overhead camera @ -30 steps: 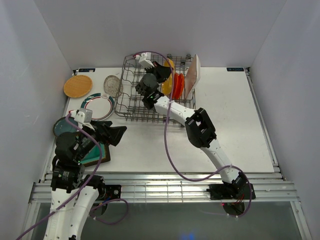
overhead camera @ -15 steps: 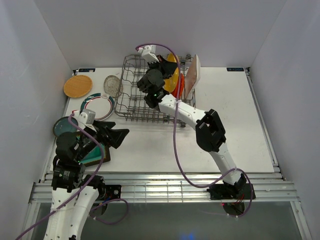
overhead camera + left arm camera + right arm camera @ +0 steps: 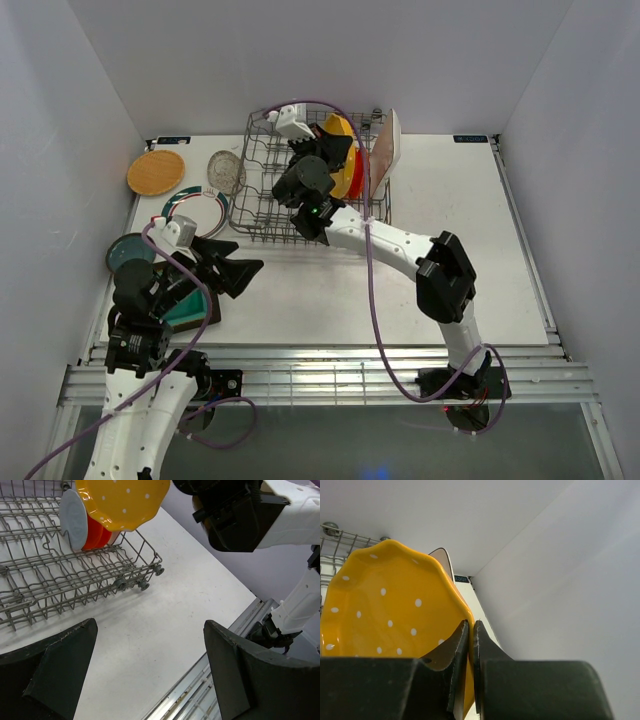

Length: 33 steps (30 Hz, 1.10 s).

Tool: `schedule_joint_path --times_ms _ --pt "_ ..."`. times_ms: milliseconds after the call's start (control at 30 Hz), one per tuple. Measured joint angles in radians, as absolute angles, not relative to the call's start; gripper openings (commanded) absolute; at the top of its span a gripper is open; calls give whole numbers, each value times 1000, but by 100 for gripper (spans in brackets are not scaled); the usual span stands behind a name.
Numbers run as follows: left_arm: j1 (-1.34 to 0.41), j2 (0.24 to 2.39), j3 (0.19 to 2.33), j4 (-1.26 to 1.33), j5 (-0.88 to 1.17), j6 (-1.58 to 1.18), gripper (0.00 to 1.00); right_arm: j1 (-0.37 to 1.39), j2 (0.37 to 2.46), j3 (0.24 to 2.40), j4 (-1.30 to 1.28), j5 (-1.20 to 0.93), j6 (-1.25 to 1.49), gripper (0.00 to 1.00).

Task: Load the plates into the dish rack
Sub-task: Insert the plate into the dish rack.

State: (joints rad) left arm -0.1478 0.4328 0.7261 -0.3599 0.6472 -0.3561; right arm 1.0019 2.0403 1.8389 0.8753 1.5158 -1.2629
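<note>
Left hand (image 3: 238, 270): fingers spread wide, holding nothing, above the near-left worktop (image 3: 460, 250). The square teal plate (image 3: 190, 312) lies flat beneath that arm. The dark teal plate (image 3: 122, 252) and the white green-rimmed plate (image 3: 203, 210) lie just beyond it.

The dish rack (image 3: 262, 205) stands at centre rear. The pale grey plate (image 3: 74, 517) and the orange-red plate (image 3: 97, 530) stand upright at its right end, where the white rectangular plate (image 3: 386, 150) leans.

Right hand (image 3: 471, 630): fingers pinching the rim of the yellow scalloped plate (image 3: 385, 615), which is upright over the rack beside the orange-red plate.

The clear glass plate (image 3: 226, 170) and the wooden plate (image 3: 156, 172) lie at far left.
</note>
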Motion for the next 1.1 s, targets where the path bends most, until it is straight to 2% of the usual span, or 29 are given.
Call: schedule_joint_path --times_ms 300,400,500,600,800,1100 --pt "-148 440 730 -329 645 -360 98 1018 1878 1725 830 1512 -1199 8" --pt "-148 447 762 -336 645 -369 98 1036 1801 1689 608 1476 -985 8" --pt "-148 463 828 -331 648 -372 98 1038 1752 1745 220 1369 -676 8" --pt "-148 479 874 -311 651 -371 98 1038 1710 1766 20 1282 -472 8" --pt "-148 502 884 -300 648 -365 98 1037 1691 1805 -219 1221 -309 8" --pt "-148 537 884 -253 622 -351 98 1029 1691 1817 -318 1196 -239 8"
